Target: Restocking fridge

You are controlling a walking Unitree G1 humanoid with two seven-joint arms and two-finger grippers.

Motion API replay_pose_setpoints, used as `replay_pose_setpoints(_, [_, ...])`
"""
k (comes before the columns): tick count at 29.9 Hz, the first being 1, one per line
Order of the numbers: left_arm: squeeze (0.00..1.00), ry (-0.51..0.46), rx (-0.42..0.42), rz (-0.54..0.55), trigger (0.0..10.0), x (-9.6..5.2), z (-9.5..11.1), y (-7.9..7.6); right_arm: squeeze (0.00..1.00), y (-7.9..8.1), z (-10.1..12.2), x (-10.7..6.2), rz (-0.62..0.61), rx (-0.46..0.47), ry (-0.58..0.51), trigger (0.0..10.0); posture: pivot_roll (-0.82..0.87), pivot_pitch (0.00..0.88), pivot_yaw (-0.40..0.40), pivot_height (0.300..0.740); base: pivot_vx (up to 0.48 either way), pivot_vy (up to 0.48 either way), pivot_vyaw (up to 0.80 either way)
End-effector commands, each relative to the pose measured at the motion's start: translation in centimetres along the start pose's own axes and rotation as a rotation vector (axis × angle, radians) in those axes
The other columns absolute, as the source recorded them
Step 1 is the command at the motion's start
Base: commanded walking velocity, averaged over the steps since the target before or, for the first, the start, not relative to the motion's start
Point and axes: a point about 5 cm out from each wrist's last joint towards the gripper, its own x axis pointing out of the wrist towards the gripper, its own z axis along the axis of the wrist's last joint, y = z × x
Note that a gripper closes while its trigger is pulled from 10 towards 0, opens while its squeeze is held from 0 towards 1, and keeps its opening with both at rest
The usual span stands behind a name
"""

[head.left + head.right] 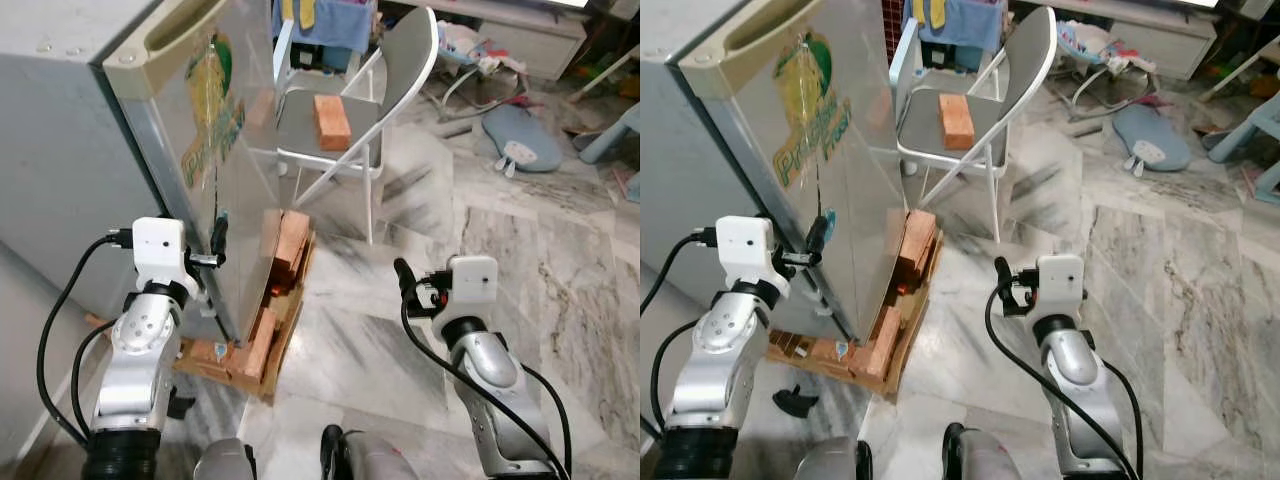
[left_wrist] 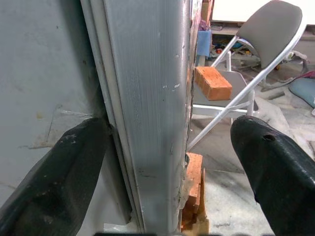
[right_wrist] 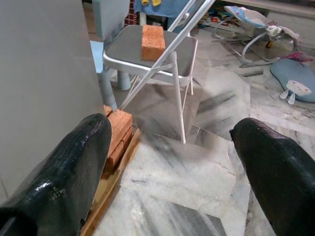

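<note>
The silver fridge (image 1: 60,130) stands at my left with its door (image 1: 215,150) closed; the door carries a yellow and green sticker. My left gripper (image 1: 218,240) is open at the door's free edge (image 2: 152,147). One finger (image 2: 59,167) lies by the fridge's side and the other finger (image 2: 275,167) is out in front of the door. My right gripper (image 1: 403,272) hangs open over the marble floor, holding nothing. A red brick (image 1: 332,120) lies on the seat of a grey folding chair (image 1: 300,130) beyond the fridge.
Stacked bricks (image 1: 285,250) on a wooden pallet (image 1: 285,335) prop the fridge's base. Blue cloth (image 1: 335,20) hangs behind the chair. A blue cushion (image 1: 520,135), a baby bouncer (image 1: 1110,50) and a blue stool (image 1: 620,130) lie at the far right. Marble floor (image 1: 480,220) stretches to the right.
</note>
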Motion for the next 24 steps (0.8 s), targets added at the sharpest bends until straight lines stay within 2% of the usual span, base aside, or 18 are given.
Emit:
replay_pose_setpoints(1, [0.0, -0.005, 0.01, 0.014, 10.0, 0.7, 0.2, 0.3, 0.0, -0.6, 0.0, -0.5, -0.014, 0.0, 0.005, 10.0, 0.07, 0.128, -0.041, 0.74, 0.0, 0.0, 0.0])
replay_pose_setpoints(8, [0.0, -0.003, 0.0, -0.047, 10.0, 1.4, 0.3, -0.2, 0.0, -0.9, -0.1, -1.0, -0.037, -0.005, 0.007, 10.0, 0.05, 0.126, -0.02, 0.74, 0.0, 0.0, 0.0])
replay_pose_setpoints(9, [0.0, -0.013, -0.011, -0.126, 10.0, 1.7, 0.8, -1.3, 0.0, -1.0, -0.1, -1.1, -0.051, 0.001, 0.007, 10.0, 0.05, 0.127, -0.011, 0.74, 0.0, 0.0, 0.0])
replay_pose_setpoints(11, [0.0, -0.021, -0.01, -0.215, 10.0, 1.9, 1.1, -2.4, 0.0, -0.9, -0.1, -1.2, -0.051, 0.005, 0.01, 10.0, 0.05, 0.133, -0.007, 0.74, 0.0, 0.0, 0.0])
replay_pose_setpoints(12, [0.0, -0.031, -0.003, -0.302, 10.0, 1.9, 1.5, -3.7, 0.0, -0.8, -0.2, -1.3, -0.049, 0.009, 0.016, 10.0, 0.05, 0.136, -0.004, 0.74, 0.0, 0.0, 0.0])
replay_pose_setpoints(17, [0.0, -0.059, 0.029, -0.435, 10.0, 2.1, 2.2, -6.1, 0.0, -1.4, -0.8, -2.2, -0.084, 0.032, 0.05, 10.0, 0.06, 0.126, -0.003, 0.74, 0.0, 0.0, 0.0])
replay_pose_setpoints(21, [0.0, -0.075, -0.003, -0.54, 10.0, 2.5, 3.0, -8.5, 0.0, -2.4, -1.2, -3.1, -0.146, 0.026, 0.068, 10.0, 0.05, 0.123, 0.002, 0.74, 0.0, 0.0, 0.0])
replay_pose_setpoints(23, [0.0, -0.08, 0.0, -0.555, 10.0, 2.5, 3.1, -8.8, 0.0, -2.6, -1.2, -3.2, -0.158, 0.027, 0.07, 10.0, 0.05, 0.123, 0.002, 0.74, 0.0, 0.0, 0.0])
replay_pose_setpoints(24, [0.0, -0.135, 0.029, -0.705, 10.0, 1.8, 4.8, -11.7, 0.0, -3.2, -1.5, -3.9, -0.206, 0.047, 0.089, 10.0, 0.04, 0.121, 0.007, 0.74, 0.0, 0.0, 0.0])
